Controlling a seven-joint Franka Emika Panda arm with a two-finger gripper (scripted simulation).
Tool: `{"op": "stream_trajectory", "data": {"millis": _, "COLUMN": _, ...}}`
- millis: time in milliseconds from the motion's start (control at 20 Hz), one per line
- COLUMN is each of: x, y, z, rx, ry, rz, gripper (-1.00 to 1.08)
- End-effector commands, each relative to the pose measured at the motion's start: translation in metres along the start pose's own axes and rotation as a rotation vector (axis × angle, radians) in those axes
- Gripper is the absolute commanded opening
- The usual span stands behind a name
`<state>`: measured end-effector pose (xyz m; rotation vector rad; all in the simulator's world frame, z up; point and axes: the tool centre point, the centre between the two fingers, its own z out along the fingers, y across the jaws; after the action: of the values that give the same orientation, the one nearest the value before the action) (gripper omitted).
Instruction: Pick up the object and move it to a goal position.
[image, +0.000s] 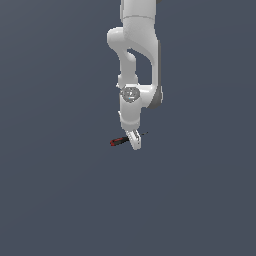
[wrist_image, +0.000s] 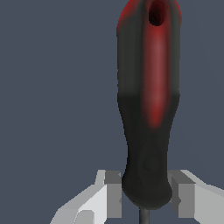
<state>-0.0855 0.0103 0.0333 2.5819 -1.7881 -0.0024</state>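
Here's the white arm reaching straight down the middle of the exterior view, and right at its low end sits the pincer, against a plain grey-blue backdrop. There's the object, a small red-and-black tool, lying roughly level with its handle poking out toward the exterior view's left of the pincer, and a thin dark sliver showing just on the other side, toward the exterior view's right. Over to the wrist view, and it is a close one: the object fills the frame, a fat handle, black with a red stripe down it and a red end with a dark hole in it, narrowing to a rounded black butt where a thin dark shaft comes out. And look at the pincer: one pale finger on one flank of that butt end, another pale finger on the opposite flank, the handle squarely between them. The pads sit right against the black surface, touching it on either side, so it's narrow around the handle; whether it is truly gripping, I cannot tell.
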Motion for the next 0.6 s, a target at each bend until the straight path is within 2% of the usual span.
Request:
{"op": "stream_trajectory", "data": {"millis": 0, "x": -0.009, "y": -0.008, "z": -0.012, "rx": 0.002, "ry": 0.000, "rz": -0.001, "gripper": -1.00}}
{"op": "stream_trajectory", "data": {"millis": 550, "x": -0.067, "y": -0.064, "z": -0.096, "rx": 0.001, "ry": 0.004, "rz": 0.001, "gripper": -1.00}}
